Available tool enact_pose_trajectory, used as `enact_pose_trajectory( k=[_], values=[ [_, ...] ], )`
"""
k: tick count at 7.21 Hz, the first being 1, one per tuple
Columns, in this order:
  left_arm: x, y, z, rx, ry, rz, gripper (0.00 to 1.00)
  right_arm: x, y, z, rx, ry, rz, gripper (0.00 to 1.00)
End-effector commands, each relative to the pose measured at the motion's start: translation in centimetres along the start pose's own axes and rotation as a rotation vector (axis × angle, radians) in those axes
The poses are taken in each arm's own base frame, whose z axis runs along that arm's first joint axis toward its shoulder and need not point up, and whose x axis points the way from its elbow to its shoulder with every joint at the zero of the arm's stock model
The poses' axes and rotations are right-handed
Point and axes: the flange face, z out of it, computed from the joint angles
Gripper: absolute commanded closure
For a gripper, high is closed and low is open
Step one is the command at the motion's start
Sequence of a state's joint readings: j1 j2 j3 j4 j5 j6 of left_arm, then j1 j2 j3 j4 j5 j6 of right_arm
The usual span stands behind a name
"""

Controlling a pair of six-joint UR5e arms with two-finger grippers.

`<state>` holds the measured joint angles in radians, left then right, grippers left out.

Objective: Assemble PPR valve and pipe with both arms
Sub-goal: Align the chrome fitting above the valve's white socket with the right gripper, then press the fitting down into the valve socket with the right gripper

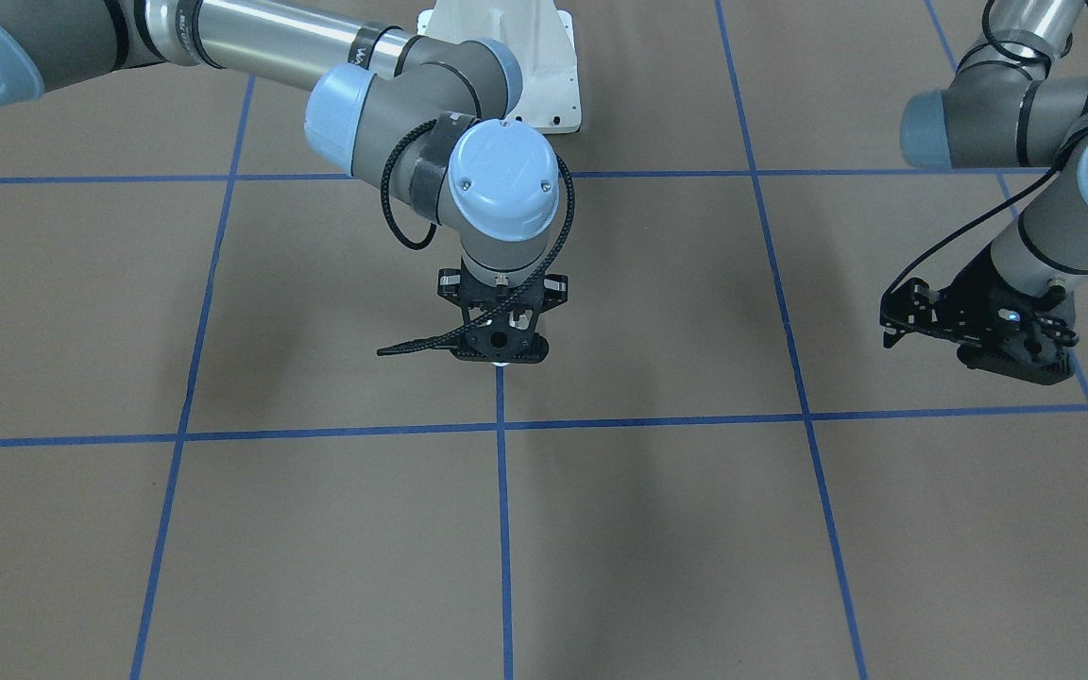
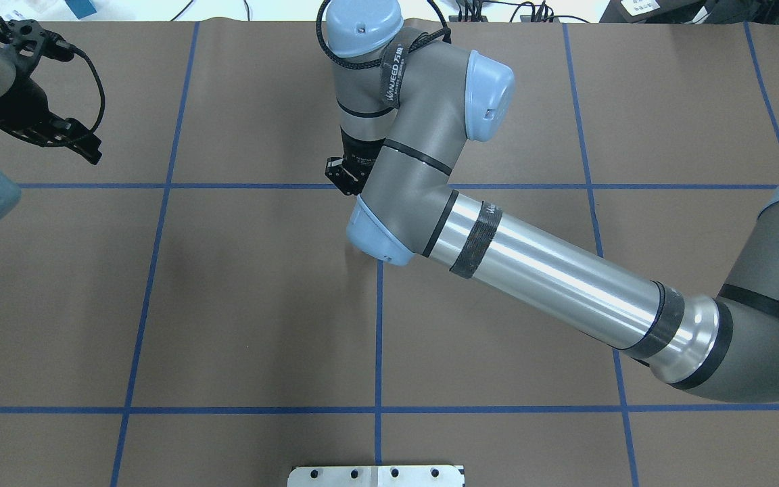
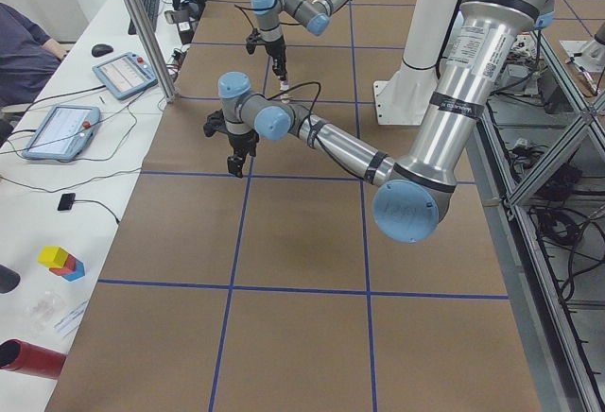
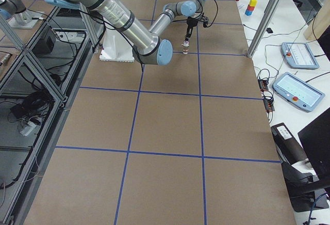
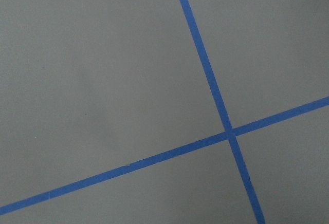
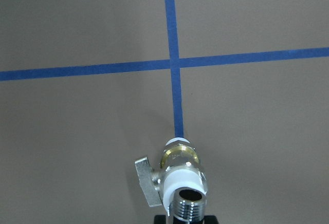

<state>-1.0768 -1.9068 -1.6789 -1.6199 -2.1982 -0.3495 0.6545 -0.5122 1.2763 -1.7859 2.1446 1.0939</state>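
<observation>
My right gripper [image 1: 499, 353] is clamped on the pipe [image 6: 190, 209], whose threaded end sits on top of the valve [image 6: 181, 171] (white end down, lever out to one side). The valve stands upright over a blue line [image 6: 176, 106] on the table [image 1: 317, 529]. The left gripper [image 1: 1011, 357] hangs well apart; it is wide open.

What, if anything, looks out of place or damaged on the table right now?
Nothing stands out. The PPR valve sits straight in line with the pipe under the right gripper, over a blue tape line, with no spill or damage visible. The left gripper hangs apart to the side.
</observation>
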Motion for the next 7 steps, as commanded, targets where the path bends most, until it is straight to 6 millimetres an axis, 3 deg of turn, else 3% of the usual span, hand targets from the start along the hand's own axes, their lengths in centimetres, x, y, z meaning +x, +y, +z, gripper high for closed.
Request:
enact_pose_trajectory(
  k=[1,7],
  values=[
    [0.05,0.02,0.09,-0.002,0.000,-0.003,0.00,0.28,-0.24,0.02,0.001,0.002,0.002,1.00],
    [0.06,0.09,0.20,-0.004,0.000,-0.007,0.00,0.95,-0.85,0.00,0.006,0.002,0.009,1.00]
  ],
)
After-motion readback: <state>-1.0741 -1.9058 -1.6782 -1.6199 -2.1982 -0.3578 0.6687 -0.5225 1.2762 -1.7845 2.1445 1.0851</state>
